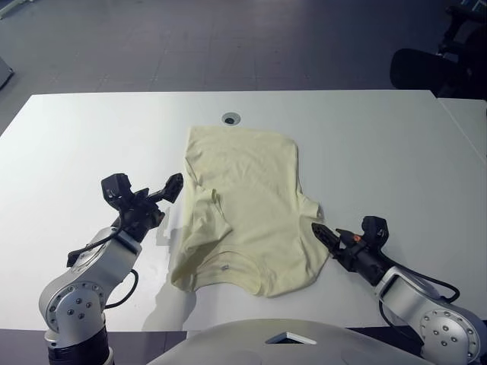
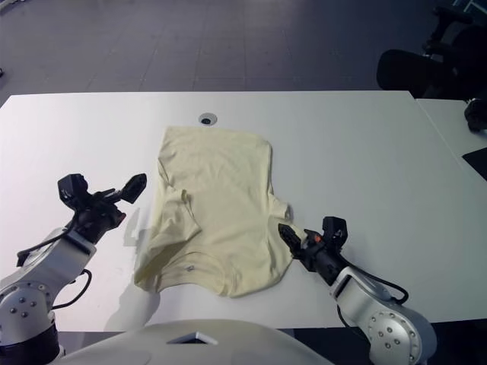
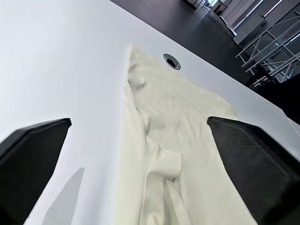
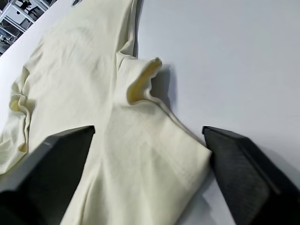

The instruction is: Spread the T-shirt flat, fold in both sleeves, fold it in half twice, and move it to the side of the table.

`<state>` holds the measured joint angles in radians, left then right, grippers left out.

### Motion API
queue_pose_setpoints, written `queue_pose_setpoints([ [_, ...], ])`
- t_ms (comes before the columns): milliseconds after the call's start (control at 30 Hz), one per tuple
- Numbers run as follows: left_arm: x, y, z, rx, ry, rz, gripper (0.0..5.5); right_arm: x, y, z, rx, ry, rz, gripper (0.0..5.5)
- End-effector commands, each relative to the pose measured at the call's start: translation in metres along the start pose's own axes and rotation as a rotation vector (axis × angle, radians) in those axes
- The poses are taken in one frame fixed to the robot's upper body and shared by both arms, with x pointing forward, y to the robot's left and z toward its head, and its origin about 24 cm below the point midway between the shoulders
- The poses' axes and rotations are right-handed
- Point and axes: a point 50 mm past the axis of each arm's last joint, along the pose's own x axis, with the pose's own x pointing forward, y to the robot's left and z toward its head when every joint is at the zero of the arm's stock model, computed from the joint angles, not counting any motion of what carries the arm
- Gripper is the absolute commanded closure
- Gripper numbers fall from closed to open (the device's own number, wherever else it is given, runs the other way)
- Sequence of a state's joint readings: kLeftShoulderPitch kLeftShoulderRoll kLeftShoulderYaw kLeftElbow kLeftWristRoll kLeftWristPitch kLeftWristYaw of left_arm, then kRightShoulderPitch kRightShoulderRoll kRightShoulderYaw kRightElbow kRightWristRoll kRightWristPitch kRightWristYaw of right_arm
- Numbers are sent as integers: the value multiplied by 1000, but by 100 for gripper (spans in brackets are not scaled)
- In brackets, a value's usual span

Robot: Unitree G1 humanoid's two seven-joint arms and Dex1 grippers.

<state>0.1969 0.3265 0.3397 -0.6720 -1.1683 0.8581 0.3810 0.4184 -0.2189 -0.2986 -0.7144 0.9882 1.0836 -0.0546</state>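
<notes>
A pale yellow T-shirt (image 1: 247,190) lies lengthwise in the middle of the white table (image 1: 396,144), collar end toward me and only the left sleeve folded onto the body. The left sleeve area is rumpled (image 3: 164,164). My left gripper (image 1: 144,190) hovers open just left of the shirt's near half, nothing between its fingers (image 3: 33,154). At the shirt's near right corner my right gripper (image 1: 344,232) is low over the table and open. The right sleeve (image 4: 140,79) and the shirt's edge lie between and ahead of its fingers (image 4: 243,173).
A round cable hole (image 1: 230,118) sits in the table just beyond the shirt's far edge. Wide bare tabletop stretches to both sides. A black chair (image 1: 426,72) and another white table (image 1: 468,114) stand off the far right corner.
</notes>
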Motion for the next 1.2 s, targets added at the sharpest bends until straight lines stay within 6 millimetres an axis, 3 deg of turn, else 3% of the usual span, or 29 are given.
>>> queue_pose_setpoints([
  [33,1,3,-1,1,2,24,10,-2,-5,-9,16,48,-39,207],
  [433,5,-1,-4,-2,-6,26,10,1,-5,-4,-13,52,-37,405],
  [767,1,2,-8,-11,-18,64,10,-3,-18,7,-67,56,-81,548],
  [967,-3,5,-13,-25,-20,87,10,-7,-25,22,-126,49,-98,548],
  [1200,-4,5,-17,-33,-18,94,10,-7,16,32,-193,22,98,548],
])
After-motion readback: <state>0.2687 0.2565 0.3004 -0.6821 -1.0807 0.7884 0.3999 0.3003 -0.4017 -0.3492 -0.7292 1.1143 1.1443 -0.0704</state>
